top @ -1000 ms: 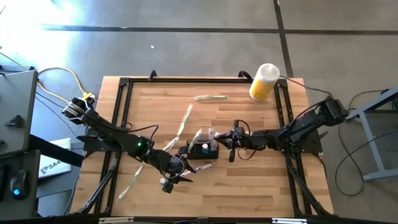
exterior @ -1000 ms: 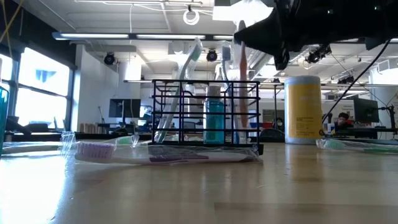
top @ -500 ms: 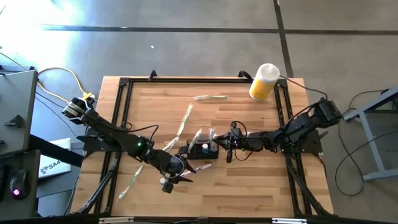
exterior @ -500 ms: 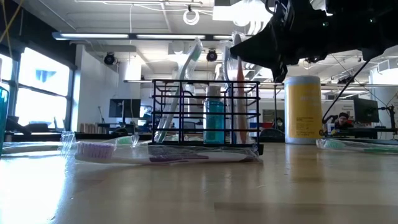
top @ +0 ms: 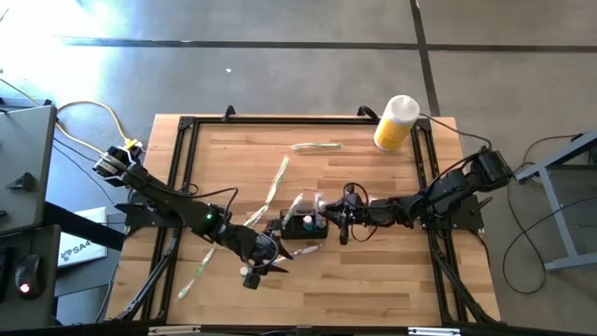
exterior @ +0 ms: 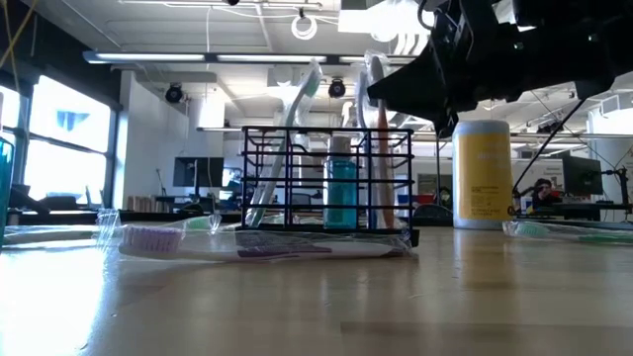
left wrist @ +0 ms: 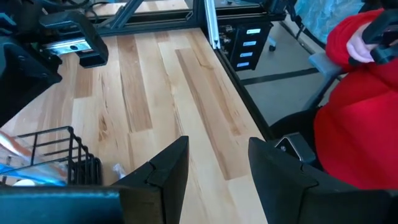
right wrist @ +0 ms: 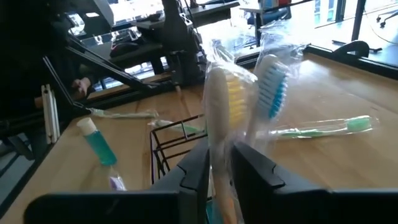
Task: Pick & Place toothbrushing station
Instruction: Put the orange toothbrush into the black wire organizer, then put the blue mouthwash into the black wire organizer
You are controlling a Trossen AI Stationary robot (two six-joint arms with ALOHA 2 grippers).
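Centrally on the surface sits the toothbrushing station (top: 303, 225) — right pincer (top: 334, 220) opening at a wrapped toothbrush (right wrist: 217, 118) standing in it; left pincer (top: 264, 260) released, just beside it

My overhead camera looks straight down on the whole table (top: 373, 177). My low one sits at table-top height, close to the wire rack (exterior: 328, 178), facing the room. Each wrist camera looks forward past its own jaws, and all four views share that rack.
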